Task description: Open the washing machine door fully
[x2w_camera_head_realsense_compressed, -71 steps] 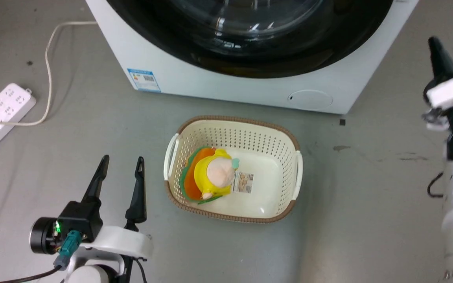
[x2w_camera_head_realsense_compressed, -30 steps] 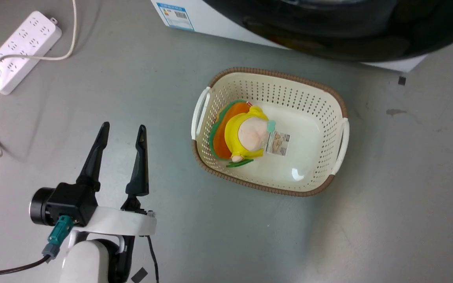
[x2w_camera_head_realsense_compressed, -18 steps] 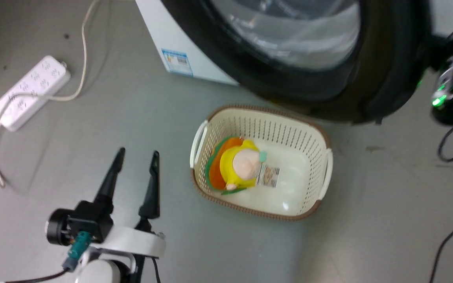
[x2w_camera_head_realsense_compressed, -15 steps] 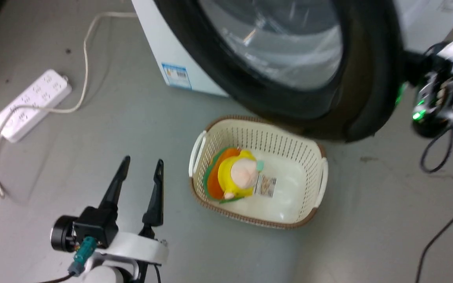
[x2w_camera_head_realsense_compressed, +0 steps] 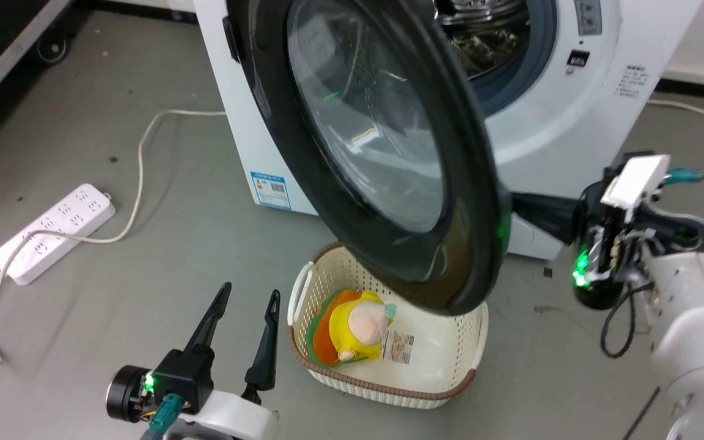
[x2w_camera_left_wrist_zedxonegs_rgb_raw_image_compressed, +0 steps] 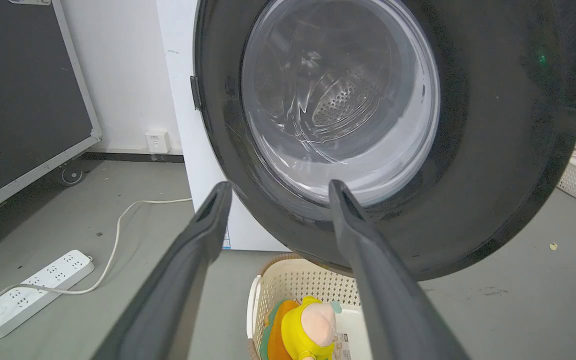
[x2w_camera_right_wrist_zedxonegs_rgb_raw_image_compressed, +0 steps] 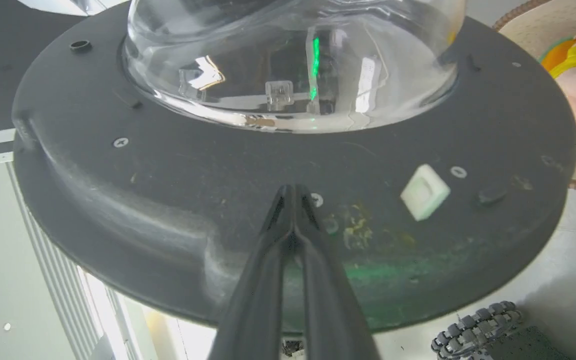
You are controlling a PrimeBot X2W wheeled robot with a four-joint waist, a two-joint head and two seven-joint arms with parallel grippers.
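Door (x2w_camera_head_realsense_compressed: 358, 140) is unlatched and stands approx. halfway open, hinged at the washer's (x2w_camera_head_realsense_compressed: 572, 122) left side, its free edge hanging out over the basket (x2w_camera_head_realsense_compressed: 376, 382). Drum (x2w_camera_head_realsense_compressed: 480, 36) is exposed behind it. Left to do, I'd judge: the rest of the swing, till the door lies back toward the washer's left side.

R gripper (x2w_camera_right_wrist_zedxonegs_rgb_raw_image_compressed: 294, 192) – fingers pinched together, holding nothing, tips on or right at the door's inner face near its rim, below the glass bowl (x2w_camera_right_wrist_zedxonegs_rgb_raw_image_compressed: 288, 60). Looks like a push from behind. L gripper (x2w_camera_head_realsense_compressed: 250, 290) is spread wide & idle, low over the floor (x2w_camera_head_realsense_compressed: 83, 318), aimed at the door's front.

Floor is bare grey concrete w/ a few marks. Basket w/ a yellow toy (x2w_camera_head_realsense_compressed: 358, 324) sits just in front of the washer. Power strip (x2w_camera_head_realsense_compressed: 55, 232) and cord (x2w_camera_head_realsense_compressed: 144, 140) lie well off to the left – clear of the swing. Dark panel on casters (x2w_camera_left_wrist_zedxonegs_rgb_raw_image_compressed: 18, 100) at far left, white wall behind.
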